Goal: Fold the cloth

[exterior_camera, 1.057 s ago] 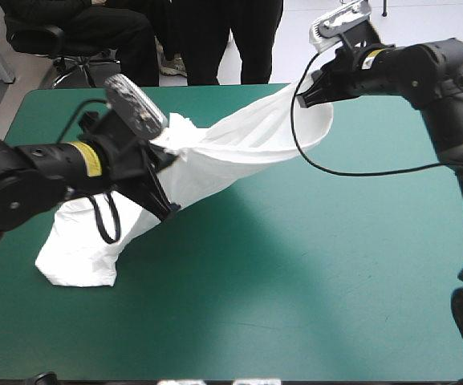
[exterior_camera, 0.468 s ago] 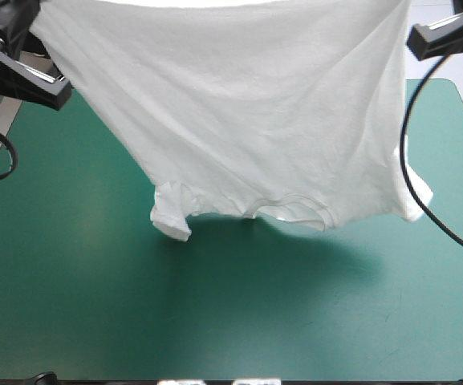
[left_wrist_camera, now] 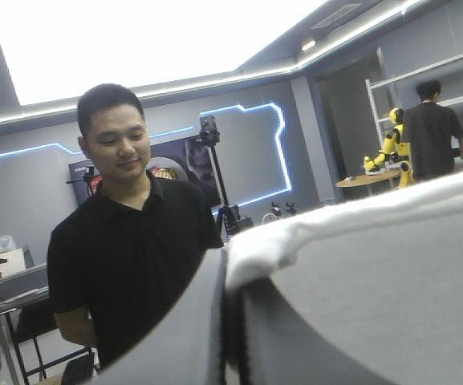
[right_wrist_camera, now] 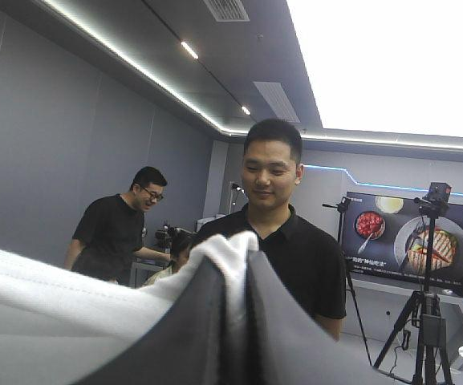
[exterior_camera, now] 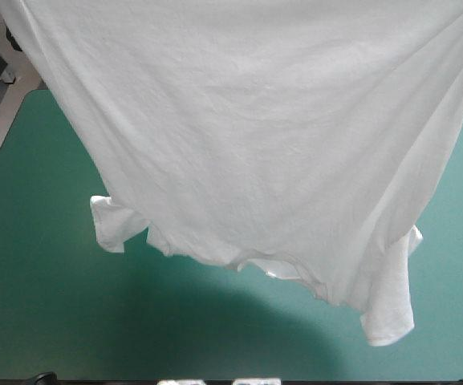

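The white T-shirt [exterior_camera: 247,136] hangs spread wide above the teal-green table [exterior_camera: 71,321], held up by its hem edge with the neckline and both sleeves dangling lowest. Both grippers are above the high view and out of sight there. In the left wrist view my left gripper [left_wrist_camera: 229,277] is shut on a bunched edge of the T-shirt [left_wrist_camera: 327,228], the black fingers meeting in a pointed arch. In the right wrist view my right gripper [right_wrist_camera: 235,269] is likewise shut on a fold of the T-shirt [right_wrist_camera: 71,301], white cloth poking out at the tips. Both wrist views look level into the room.
The hanging shirt throws a dark shadow on the table cover [exterior_camera: 239,321] beneath it. Bare teal-green cover shows along the front edge and at the left [exterior_camera: 30,200] and right sides.
Earlier the shirt stretched low between the grippers with one end on the table. Both arms have since raised it clear of the table, and it hangs closer to the camera.
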